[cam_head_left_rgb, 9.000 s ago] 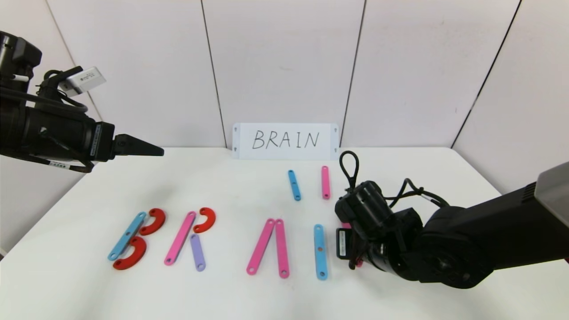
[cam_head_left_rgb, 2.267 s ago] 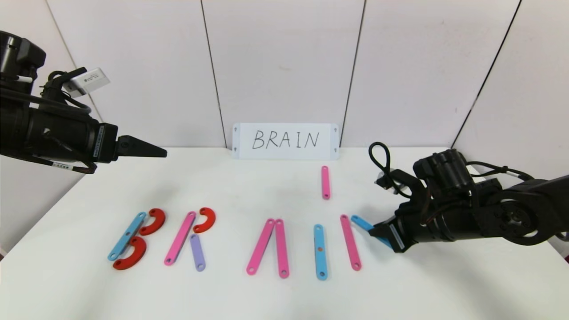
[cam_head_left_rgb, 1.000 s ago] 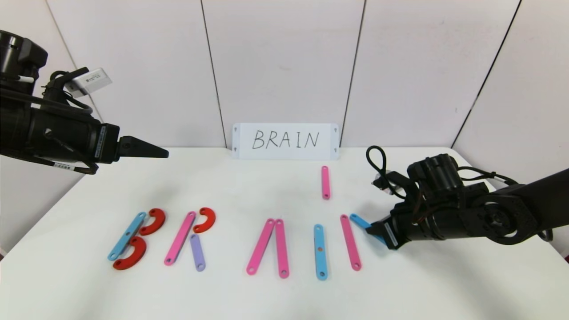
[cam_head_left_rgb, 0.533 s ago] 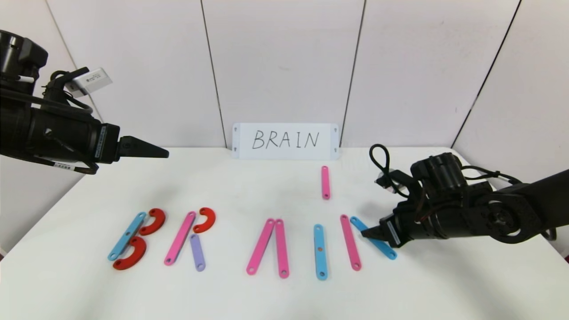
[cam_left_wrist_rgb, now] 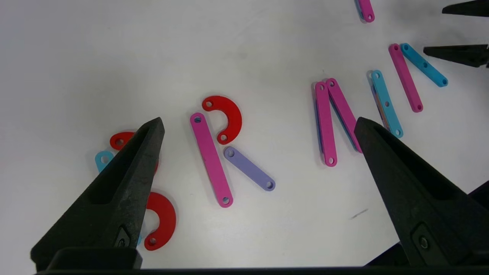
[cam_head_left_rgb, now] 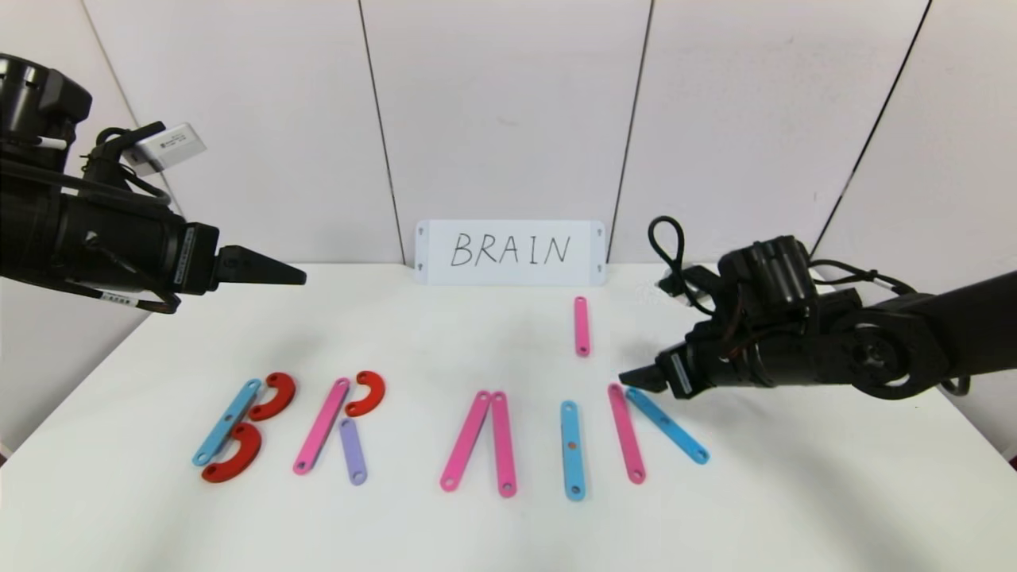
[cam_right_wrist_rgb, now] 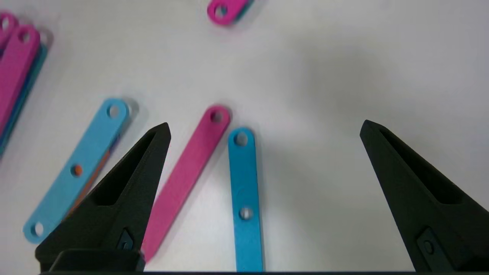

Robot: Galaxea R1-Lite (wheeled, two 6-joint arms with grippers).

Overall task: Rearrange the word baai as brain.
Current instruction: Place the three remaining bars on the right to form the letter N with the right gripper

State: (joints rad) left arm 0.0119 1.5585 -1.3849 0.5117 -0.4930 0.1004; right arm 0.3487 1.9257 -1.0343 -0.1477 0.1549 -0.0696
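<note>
On a white table (cam_head_left_rgb: 794,492) below a handwritten BRAIN card (cam_head_left_rgb: 510,252), the plastic letters (cam_head_left_rgb: 445,433) are spelled as far as B, R, A, I. The N is left unfinished: a pink strip (cam_head_left_rgb: 625,433) and blue strip (cam_head_left_rgb: 666,426) are laid, a spare pink strip (cam_head_left_rgb: 581,326) waits behind. The right gripper (cam_head_left_rgb: 645,378) hangs wide open and empty just above them; the left gripper (cam_head_left_rgb: 286,274), also open, is parked high.

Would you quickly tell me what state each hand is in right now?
Left hand: open, holding nothing, parked above the table's left side.
Right hand: open, holding nothing, just above the slanted blue strip lying on the table.
</note>
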